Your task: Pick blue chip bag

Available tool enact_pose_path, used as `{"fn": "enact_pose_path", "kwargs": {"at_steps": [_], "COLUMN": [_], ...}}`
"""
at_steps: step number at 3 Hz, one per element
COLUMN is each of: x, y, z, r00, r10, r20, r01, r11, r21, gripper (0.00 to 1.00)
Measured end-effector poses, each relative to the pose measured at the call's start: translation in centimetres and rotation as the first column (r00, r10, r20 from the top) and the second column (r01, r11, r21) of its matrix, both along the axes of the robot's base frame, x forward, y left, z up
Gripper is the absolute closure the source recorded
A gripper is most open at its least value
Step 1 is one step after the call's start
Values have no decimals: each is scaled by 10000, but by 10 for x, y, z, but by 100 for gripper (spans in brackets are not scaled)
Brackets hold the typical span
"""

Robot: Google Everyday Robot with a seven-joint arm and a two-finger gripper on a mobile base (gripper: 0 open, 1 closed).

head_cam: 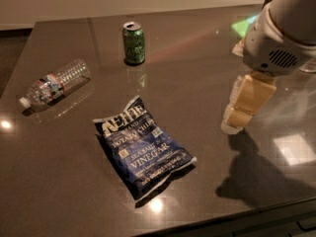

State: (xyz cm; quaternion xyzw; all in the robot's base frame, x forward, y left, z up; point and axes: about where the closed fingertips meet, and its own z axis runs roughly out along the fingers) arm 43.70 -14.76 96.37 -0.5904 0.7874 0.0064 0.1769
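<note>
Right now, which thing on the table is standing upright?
The green can, near the far edge. The clear plastic bottle lies on its side and the blue chip bag lies flat. The gripper hangs at the right, above the table.

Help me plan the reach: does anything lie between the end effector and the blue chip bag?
Nothing visible does. The end effector hangs at the right above the table; the blue chip bag lies flat to its left, only tabletop between. The green can and plastic bottle sit farther back.

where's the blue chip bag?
In camera view, the blue chip bag lies flat centre-front on the table, nearer than the green can, right of the water bottle; the gripper hangs apart to its right.
</note>
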Motion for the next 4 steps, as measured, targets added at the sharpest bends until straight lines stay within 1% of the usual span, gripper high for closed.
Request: {"fn": "enact_pose_path", "kwargs": {"at_steps": [1, 2, 3, 4], "x": [0, 5, 10, 13], "y": [35, 65, 90, 117], "z": [-20, -46, -67, -85], "r00": [9993, 9980, 9958, 9935], "r10": [-52, -106, -41, 174], "r20": [-382, -624, -920, -1123], "r01": [53, 116, 73, -119], "r11": [10000, 9998, 9994, 9987], "r21": [43, 165, 342, 495], "gripper": [0, 0, 0, 0]}}
